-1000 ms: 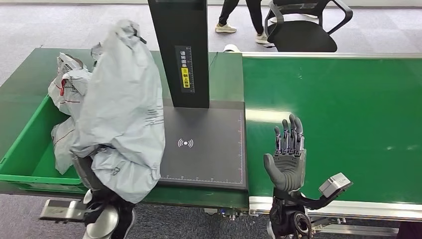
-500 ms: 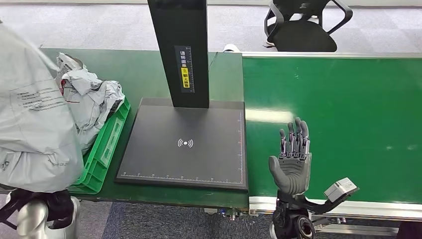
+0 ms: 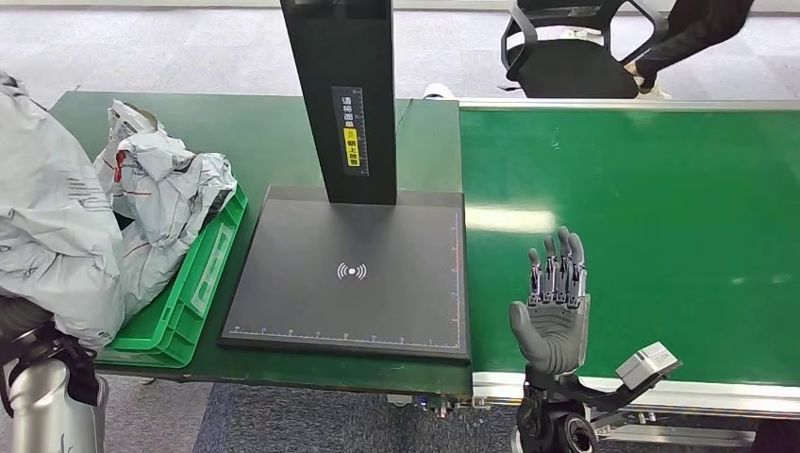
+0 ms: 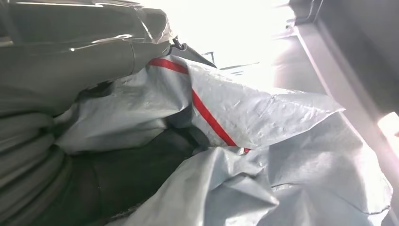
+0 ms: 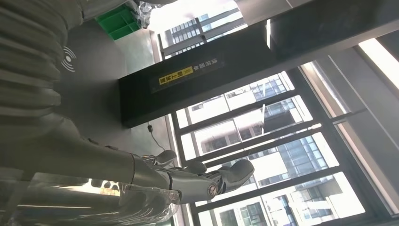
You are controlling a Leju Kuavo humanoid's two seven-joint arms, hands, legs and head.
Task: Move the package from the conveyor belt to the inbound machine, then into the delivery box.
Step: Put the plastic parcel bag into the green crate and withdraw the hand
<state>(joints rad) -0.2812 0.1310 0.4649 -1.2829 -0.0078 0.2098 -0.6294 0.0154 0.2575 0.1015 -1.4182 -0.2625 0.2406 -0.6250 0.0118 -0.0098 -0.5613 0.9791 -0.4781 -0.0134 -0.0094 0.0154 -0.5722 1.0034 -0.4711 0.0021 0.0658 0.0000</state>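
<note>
Grey carpet ran behind the green table (image 3: 283, 132), with an office chair (image 3: 575, 57) at the upper right of the frame. You had the grey package (image 3: 47, 236) at the far left edge, hanging over the near end of the green delivery box (image 3: 193, 293), which already held crumpled bags (image 3: 160, 184). Your left hand (image 4: 28, 150) sat under the plastic in the wrist view; I judged it held the package, though the fingers were hidden. Your right hand (image 3: 554, 307) stood spread and empty over the conveyor belt (image 3: 660, 217), lower centre-right. The risk: much of the package hung outside the box rim, so a release there could have sent it sliding to the floor. The partly filled box might also have shed a bag onto the inbound machine (image 3: 351, 269).
</note>
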